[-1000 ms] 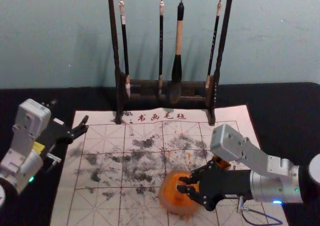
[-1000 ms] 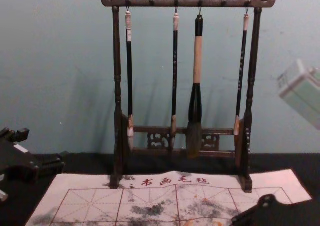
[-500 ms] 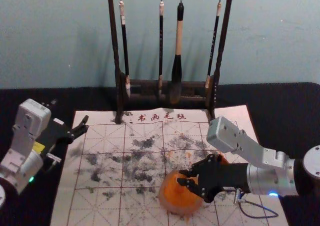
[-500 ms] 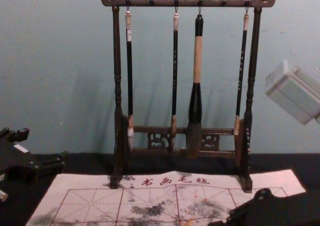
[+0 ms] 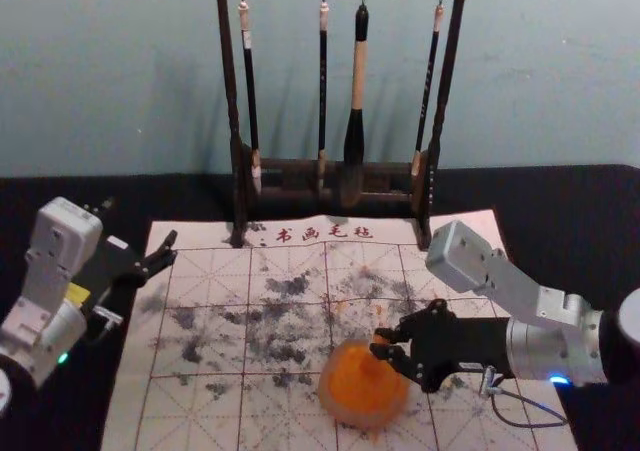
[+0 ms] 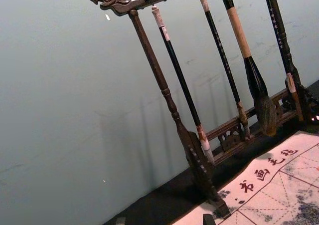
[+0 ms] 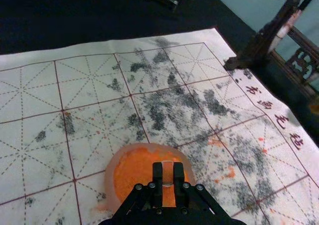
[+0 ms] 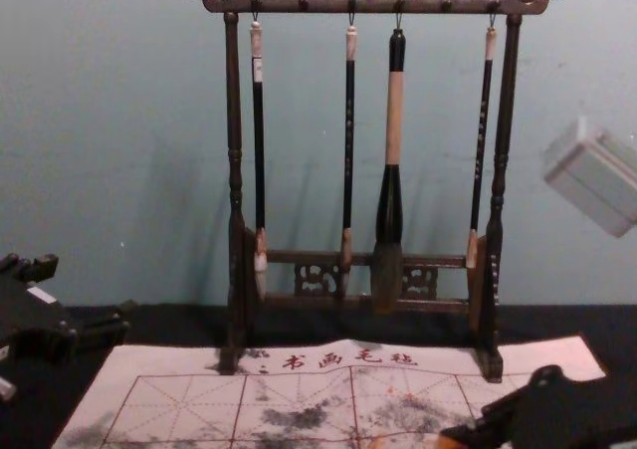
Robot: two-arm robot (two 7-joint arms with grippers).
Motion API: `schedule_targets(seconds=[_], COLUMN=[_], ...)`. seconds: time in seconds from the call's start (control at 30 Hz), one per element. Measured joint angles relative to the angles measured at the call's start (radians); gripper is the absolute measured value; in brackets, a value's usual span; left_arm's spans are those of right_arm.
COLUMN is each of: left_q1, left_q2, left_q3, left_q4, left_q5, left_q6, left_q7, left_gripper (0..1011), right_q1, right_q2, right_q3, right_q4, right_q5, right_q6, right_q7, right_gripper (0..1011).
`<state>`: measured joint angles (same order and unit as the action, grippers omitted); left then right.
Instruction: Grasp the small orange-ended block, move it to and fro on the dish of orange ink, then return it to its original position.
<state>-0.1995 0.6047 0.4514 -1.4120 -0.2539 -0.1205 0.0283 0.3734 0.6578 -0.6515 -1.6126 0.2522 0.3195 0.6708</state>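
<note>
- One block (image 5: pixel 381 338), and it's clamped in the right tool (image 5: pixel 380 343), its two fingers pressed to either side!
- That pair hangs right of centre in the head view's lower half, at the upper right edge of the dish (image 5: pixel 328 403); whether block touches ink (image 5: pixel 362 383), I cannot tell.
- Dish sits below centre on the stained mat (image 5: pixel 200 411), orange ink spread inside.
- Over to the left tool (image 5: pixel 140 223): parked at the left of the frame, fingers spread wide apart, holding nothing.
- Up top, four brushes (image 5: pixel 357 81) hang from the rack (image 5: pixel 228 81), standing upright on the black worktop (image 5: pixel 570 211) behind.
</note>
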Motion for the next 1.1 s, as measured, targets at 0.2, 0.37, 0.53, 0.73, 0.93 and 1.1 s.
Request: schedule_targets(seconds=[0.2, 0.37, 0.53, 0.73, 0.93, 1.1], left_q1=[0.000, 0.000, 0.000, 0.000, 0.000, 0.000], left_q2=[0.000, 0.000, 0.000, 0.000, 0.000, 0.000], left_q3=[0.000, 0.000, 0.000, 0.000, 0.000, 0.000], left_q4=[0.000, 0.000, 0.000, 0.000, 0.000, 0.000], left_q5=[0.000, 0.000, 0.000, 0.000, 0.000, 0.000], left_q6=[0.000, 0.000, 0.000, 0.000, 0.000, 0.000], left_q7=[0.000, 0.000, 0.000, 0.000, 0.000, 0.000], left_gripper=[1001, 1001, 1001, 1001, 1001, 1001], right_q1=[-0.014, -0.027, -0.036, -0.044, -0.049, -0.050], right_q2=[0.018, 0.037, 0.050, 0.061, 0.067, 0.072], right_q3=[0.014, 0.023, 0.024, 0.027, 0.027, 0.020], right_q4=[-0.019, -0.040, -0.056, -0.072, -0.085, -0.094], right_q5=[0.008, 0.015, 0.019, 0.027, 0.036, 0.040], right_q6=[0.010, 0.022, 0.026, 0.026, 0.023, 0.021], right_q7=[-0.005, -0.007, -0.003, 0.002, 0.009, 0.019], right_gripper=[86, 86, 86, 86, 86, 86])
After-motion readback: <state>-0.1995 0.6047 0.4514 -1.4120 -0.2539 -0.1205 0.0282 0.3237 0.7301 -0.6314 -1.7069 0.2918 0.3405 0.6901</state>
